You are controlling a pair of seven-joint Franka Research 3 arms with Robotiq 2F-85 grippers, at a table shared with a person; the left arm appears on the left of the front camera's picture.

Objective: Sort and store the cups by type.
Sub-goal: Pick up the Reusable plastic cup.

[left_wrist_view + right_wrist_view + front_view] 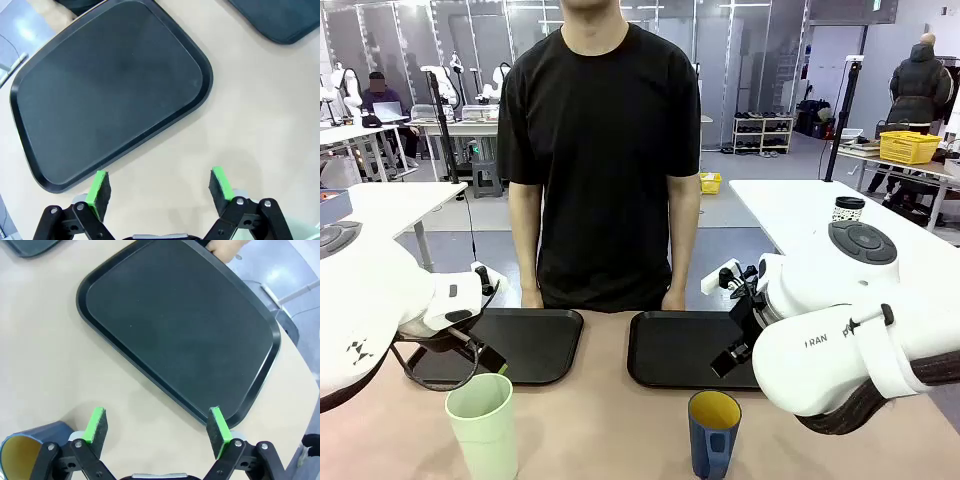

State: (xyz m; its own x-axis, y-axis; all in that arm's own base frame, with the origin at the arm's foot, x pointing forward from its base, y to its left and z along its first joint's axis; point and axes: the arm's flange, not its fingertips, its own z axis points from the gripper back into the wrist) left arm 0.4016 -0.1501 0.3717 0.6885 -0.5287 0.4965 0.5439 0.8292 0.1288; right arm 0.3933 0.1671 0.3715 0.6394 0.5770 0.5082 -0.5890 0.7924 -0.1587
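A tall pale-green tumbler (482, 428) stands upright near the table's front edge, left of centre. To its right stands a dark-blue mug (713, 432) with a yellow inside, handle toward the camera. In the right wrist view the mug (27, 446) sits at the lower left, just outside the left finger. My right gripper (157, 424) is open above the bare table, near the corner of the right tray (180, 325). My left gripper (160, 185) is open too, hovering over the table beside the left tray (110, 90). Neither gripper holds anything.
Two black trays (525, 345) (675, 350) lie side by side at the far half of the table. A person in black stands behind them, hands (532, 297) (672, 298) resting at the far edge. A white speckled tumbler (847, 208) sits on another table at the back right.
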